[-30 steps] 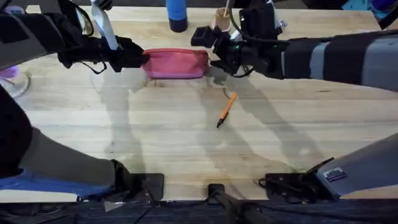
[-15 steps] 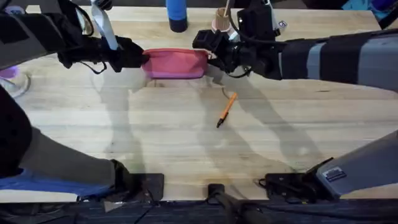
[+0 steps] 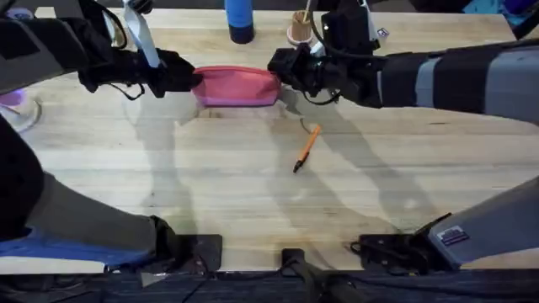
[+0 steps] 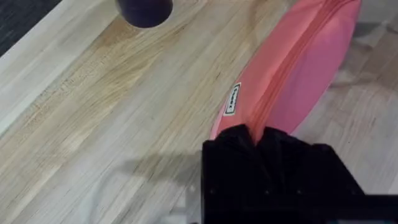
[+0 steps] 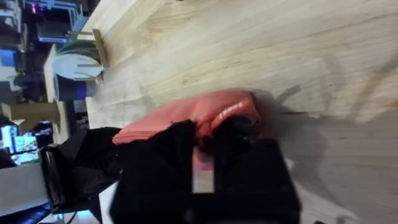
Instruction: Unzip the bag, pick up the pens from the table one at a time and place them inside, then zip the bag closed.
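Bag (image 3: 237, 86) held upright at the far middle of the table (image 3: 210, 185), stretched between both pincers. Left pincer (image 3: 192, 80) clenched on its left end, right pincer (image 3: 281, 69) clamped on the right end. Orange pen (image 3: 306, 147) sitting loose on the table, nearer and slightly right of the bag.
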Robot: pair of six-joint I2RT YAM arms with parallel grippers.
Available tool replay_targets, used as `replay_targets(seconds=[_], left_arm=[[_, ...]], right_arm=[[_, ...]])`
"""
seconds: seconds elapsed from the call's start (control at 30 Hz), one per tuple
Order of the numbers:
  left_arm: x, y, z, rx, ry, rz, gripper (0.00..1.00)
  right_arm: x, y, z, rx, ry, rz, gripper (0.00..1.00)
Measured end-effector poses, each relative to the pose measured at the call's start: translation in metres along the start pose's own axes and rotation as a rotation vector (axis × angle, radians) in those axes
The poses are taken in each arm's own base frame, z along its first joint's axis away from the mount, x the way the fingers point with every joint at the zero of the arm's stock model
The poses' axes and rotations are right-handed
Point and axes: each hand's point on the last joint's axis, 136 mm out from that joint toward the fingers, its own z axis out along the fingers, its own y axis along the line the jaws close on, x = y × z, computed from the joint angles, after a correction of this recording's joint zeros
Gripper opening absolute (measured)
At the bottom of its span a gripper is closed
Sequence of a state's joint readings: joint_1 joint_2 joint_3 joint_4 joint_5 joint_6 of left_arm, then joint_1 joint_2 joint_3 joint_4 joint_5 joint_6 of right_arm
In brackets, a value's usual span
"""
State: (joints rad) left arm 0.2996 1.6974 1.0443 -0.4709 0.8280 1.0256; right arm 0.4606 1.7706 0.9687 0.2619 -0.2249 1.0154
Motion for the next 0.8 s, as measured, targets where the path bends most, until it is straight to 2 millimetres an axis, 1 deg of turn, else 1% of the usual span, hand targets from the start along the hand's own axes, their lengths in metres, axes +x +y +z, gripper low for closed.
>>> replay_targets(seconds=[0.07, 0.1, 0.4, 0.63, 0.8], left_arm=[[0.000, 0.000, 0.000, 0.002, -0.002, 0.000, 0.043], [0.000, 0.000, 0.000, 0.002, -0.002, 0.000, 0.043], [0.000, 0.000, 0.000, 0.002, -0.002, 0.000, 0.043], [0.000, 0.000, 0.000, 0.002, -0.002, 0.001, 0.042], [-0.001, 0.000, 0.000, 0.000, -0.003, 0.003, 0.042]], right_arm=[[0.000, 0.001, 0.000, -0.002, 0.000, 0.001, 0.069], [0.000, 0.002, 0.000, -0.003, 0.000, 0.000, 0.043], [-0.001, 0.003, -0.001, -0.007, -0.003, -0.001, 0.034], [-0.005, 0.015, -0.010, -0.031, -0.018, -0.030, 0.034], [-0.005, 0.017, -0.012, -0.033, -0.019, -0.056, 0.033]])
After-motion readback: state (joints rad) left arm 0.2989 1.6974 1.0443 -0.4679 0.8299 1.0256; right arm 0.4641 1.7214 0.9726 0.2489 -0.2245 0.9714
